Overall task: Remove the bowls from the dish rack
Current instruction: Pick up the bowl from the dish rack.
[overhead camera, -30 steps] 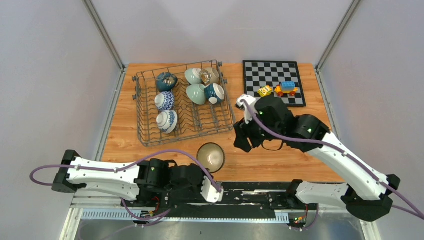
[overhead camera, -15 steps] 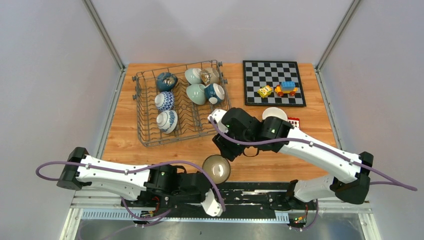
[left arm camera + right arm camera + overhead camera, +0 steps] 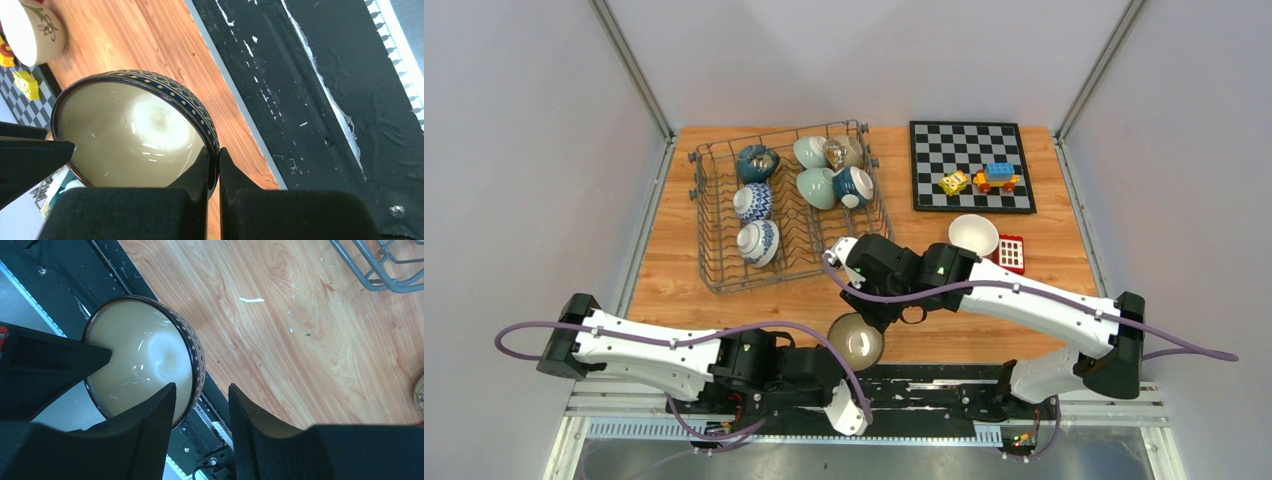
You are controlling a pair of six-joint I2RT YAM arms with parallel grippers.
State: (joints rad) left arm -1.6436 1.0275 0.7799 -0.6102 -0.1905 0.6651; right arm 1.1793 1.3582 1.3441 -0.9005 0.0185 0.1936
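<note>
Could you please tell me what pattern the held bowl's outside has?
The bowl: dark band, cream dots and lattice; left wrist view.

The left fingers (image 3: pixel 201 172) clamp the rim of a cream-glazed bowl (image 3: pixel 130 135) with a dark patterned exterior. A second, leaf-decorated bowl (image 3: pixel 37 30) rests on the wooden counter (image 3: pixel 145 45).

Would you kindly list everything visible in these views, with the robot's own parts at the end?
dish rack: one, grey wire, table's far left
racked bowls: seven, blue-and-white, teal, pale green, beige, inside the dish rack
held bowl: one, dark patterned rim, cream inside, near edge
white bowl: one, cream-white, on the table near the chessboard
chessboard: one, black-and-white, far right
toy blocks: two, yellow, blue-orange, on the chessboard
red block: one, beside the white bowl
table: one, wooden
left end effector: shut on held bowl's rim
right end effector: open, astride that rim
</note>
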